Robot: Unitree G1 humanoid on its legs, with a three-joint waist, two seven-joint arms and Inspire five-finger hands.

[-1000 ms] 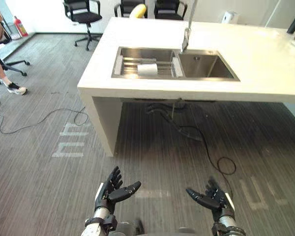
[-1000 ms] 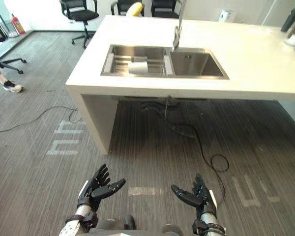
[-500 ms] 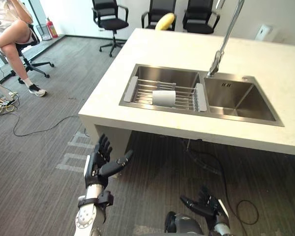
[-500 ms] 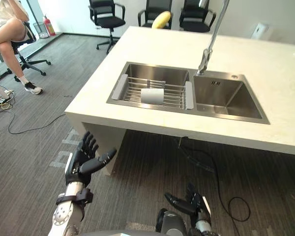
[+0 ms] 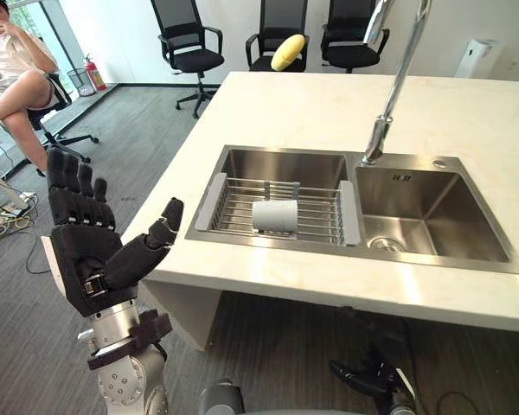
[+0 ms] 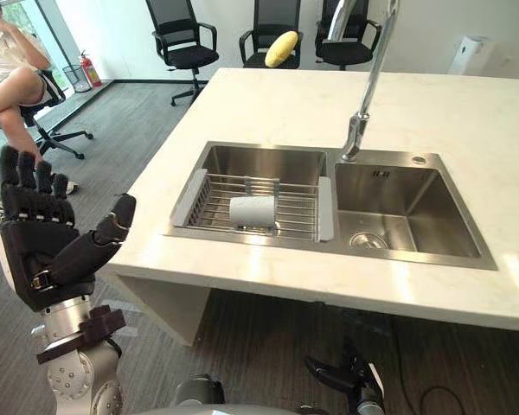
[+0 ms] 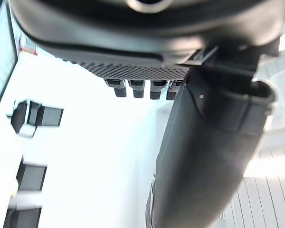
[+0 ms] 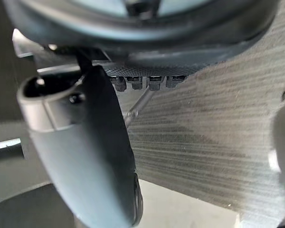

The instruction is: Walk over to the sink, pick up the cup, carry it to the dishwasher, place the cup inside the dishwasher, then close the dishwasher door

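A white cup [image 5: 275, 215] lies on its side on a wire rack [image 5: 242, 207] in the left basin of a steel double sink [image 5: 432, 216], which is set in a pale counter. My left hand [image 5: 86, 251] is raised at the lower left, short of the counter's corner, open with straight fingers and holding nothing. My right hand [image 5: 374, 380] hangs low below the counter's front edge, open and empty, over the grey floor. Neither hand touches the cup.
A tall tap [image 5: 389, 95] rises between the two basins. A yellow object [image 5: 287, 52] rests beyond the counter's far edge, on the middle one of several black office chairs [image 5: 186, 47]. A seated person [image 5: 17, 78] is at the far left. The counter top [image 5: 467, 112] stretches away to the right.
The camera has moved closer to the sink, which now looks larger. My left hand has risen high at the lower left. My right hand stays low.
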